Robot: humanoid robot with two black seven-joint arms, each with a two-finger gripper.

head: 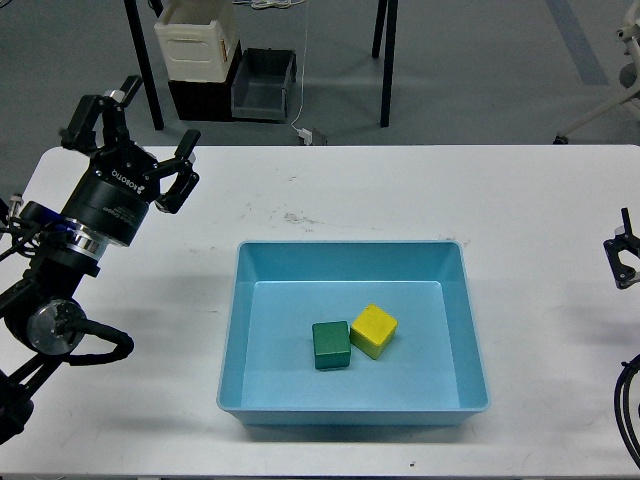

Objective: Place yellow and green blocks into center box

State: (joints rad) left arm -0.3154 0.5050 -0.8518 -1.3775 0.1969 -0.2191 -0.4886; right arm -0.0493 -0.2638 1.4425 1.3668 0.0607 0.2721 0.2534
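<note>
A green block [331, 344] and a yellow block [372, 330] lie side by side on the floor of the light blue box [460, 330] at the table's middle. My left gripper [132, 125] is raised over the table's far left corner, well away from the box, open and empty, with its fingers spread. My right gripper [620, 255] shows only as a small dark part at the right edge; its open fingers can be made out.
The white table [540, 200] carries only the box. Behind it on the floor stand a white container [197, 35] on a black crate, a grey bin [262, 85] and table legs. A cable [628, 405] hangs at the lower right edge.
</note>
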